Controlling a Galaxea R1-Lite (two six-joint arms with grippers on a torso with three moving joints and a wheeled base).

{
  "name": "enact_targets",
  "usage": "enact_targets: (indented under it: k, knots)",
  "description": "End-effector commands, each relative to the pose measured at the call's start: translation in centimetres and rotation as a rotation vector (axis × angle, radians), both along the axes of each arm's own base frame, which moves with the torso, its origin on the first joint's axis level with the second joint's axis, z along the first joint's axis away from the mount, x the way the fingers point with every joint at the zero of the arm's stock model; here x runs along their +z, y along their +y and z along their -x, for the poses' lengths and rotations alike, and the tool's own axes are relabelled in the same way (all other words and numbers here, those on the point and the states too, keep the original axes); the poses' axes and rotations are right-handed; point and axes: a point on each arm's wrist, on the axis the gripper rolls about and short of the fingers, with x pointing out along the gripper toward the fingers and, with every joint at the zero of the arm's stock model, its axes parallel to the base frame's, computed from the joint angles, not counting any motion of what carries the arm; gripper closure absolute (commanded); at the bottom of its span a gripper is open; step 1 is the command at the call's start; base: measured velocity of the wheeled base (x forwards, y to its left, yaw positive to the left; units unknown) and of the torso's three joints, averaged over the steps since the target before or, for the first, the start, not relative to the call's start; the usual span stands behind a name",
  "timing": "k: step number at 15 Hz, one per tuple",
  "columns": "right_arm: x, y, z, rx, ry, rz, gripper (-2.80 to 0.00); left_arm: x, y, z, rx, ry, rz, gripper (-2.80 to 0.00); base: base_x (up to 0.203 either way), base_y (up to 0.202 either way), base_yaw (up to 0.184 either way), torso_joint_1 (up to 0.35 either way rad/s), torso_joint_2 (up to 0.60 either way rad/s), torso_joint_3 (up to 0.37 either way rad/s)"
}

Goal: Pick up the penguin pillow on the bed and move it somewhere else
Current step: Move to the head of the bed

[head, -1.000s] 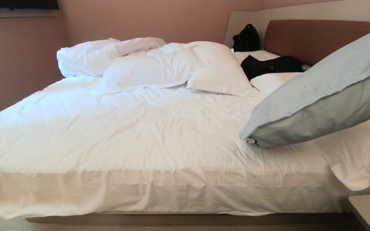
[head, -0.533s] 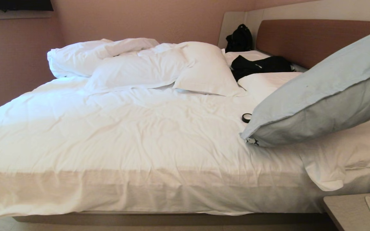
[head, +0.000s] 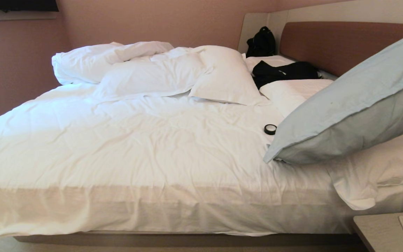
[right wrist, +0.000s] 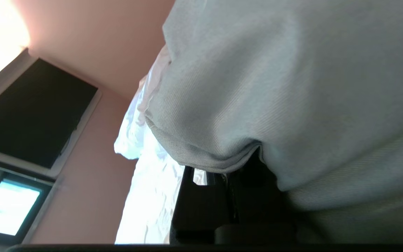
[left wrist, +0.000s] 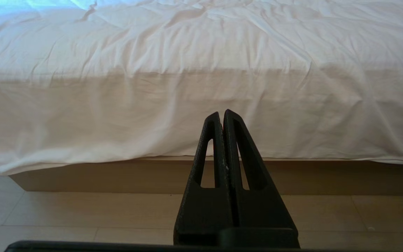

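Item: penguin pillow [head: 355,105], which I held raised at the bed's [head: 152,147] headboard end, right tool [right wrist: 229,182] clamped on its near edge, long axis slanting down toward its low corner on the duvet; left tool [left wrist: 222,119] closed, parked low beside the bed.

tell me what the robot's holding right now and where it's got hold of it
The right gripper is shut on the penguin pillow, pinching its flanged edge. The left gripper is shut and holds nothing.
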Motion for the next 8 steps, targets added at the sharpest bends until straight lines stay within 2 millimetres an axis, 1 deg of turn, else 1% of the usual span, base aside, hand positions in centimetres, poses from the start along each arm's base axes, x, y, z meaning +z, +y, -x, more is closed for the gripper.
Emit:
enact_targets:
  k: [1,8]
  knots:
    - [-0.08,0.01,-0.04,0.007,0.004,-0.006,0.00,-0.04,0.00,-0.01,0.001,0.001,0.000,0.00,0.000,0.000,0.000,0.000,0.00,0.000]
    - [-0.11,0.02,-0.11,0.008,0.006,-0.006,0.00,-0.06,0.00,-0.01,0.001,0.002,-0.001,0.00,0.000,0.000,0.000,0.000,0.00,0.000]
